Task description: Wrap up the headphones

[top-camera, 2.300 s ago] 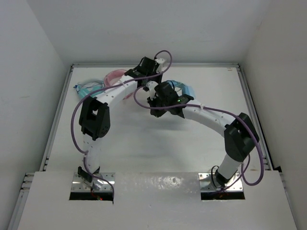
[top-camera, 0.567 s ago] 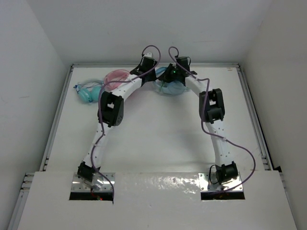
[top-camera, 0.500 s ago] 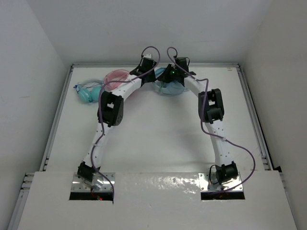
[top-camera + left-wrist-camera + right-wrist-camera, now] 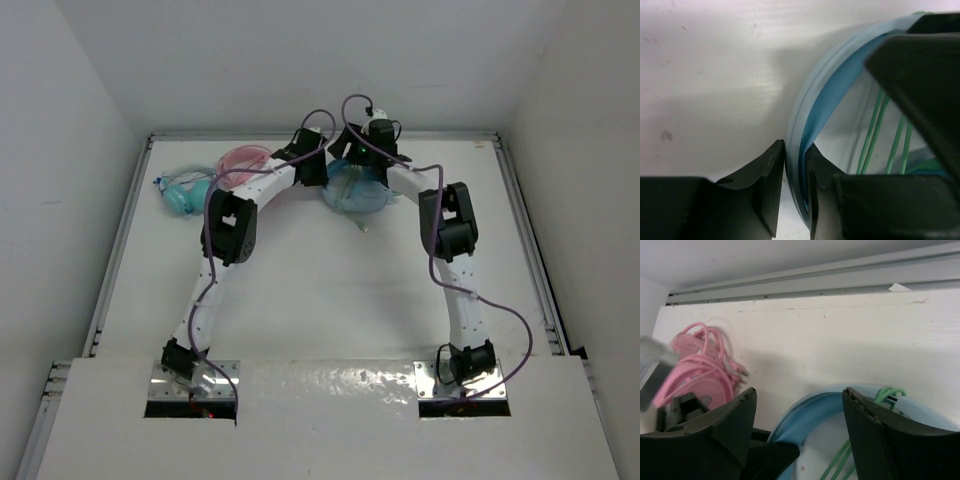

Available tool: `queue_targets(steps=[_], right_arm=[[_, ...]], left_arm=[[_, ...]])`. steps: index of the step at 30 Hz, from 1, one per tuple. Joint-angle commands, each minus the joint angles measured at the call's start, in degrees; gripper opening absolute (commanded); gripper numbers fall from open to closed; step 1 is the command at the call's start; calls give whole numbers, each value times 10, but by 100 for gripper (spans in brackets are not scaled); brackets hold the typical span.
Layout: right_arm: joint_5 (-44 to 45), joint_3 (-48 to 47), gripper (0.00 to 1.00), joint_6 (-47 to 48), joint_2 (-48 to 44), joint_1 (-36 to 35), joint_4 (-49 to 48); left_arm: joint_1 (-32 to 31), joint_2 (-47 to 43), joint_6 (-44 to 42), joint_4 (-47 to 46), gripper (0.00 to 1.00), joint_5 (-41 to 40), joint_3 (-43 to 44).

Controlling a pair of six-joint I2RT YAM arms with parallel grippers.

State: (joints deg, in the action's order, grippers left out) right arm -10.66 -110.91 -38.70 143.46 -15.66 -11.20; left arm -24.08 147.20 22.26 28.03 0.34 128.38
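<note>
headphones [image 4: 356, 192]: far middle of the worktop [image 4: 320, 300], just beside the pink headphones [image 4: 697, 372].
left gripper [image 4: 794, 156]: jaws clamped on the headband [image 4: 840, 75] edge, probably to steady it.
right gripper [image 4: 800, 402]: jaws apart above the green cable [image 4: 874, 131], free to gather it.

top view high, wide; wrists close, sharing headphones [image 4: 832, 95]
</note>
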Motion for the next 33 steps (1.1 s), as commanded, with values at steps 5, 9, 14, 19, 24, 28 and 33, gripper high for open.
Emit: queue_targets(steps=[5,9,14,19,24,28,33], right_arm=[[-20,118,74,112,-160,4,-117],[-53,184,81,129,-232,-2,-167],[-66,237,98,143,-317,-5,-174],[-48,304,99,164,-389,1,-130],[68,393,99,192,-500,26,-9],[113,484,99,144,-577,88,74],[151,640,99,38,-657,196,62]], left_arm=[[1,-45,-15,46,31,15,-13],[0,-47,-15,48,43,8,-10],[3,-61,-20,48,67,-1,-8],[9,-87,-27,60,86,-1,24],[10,-181,-108,81,100,-34,43],[10,-306,-245,85,100,-57,-41],[17,-486,-369,130,100,-203,-161]])
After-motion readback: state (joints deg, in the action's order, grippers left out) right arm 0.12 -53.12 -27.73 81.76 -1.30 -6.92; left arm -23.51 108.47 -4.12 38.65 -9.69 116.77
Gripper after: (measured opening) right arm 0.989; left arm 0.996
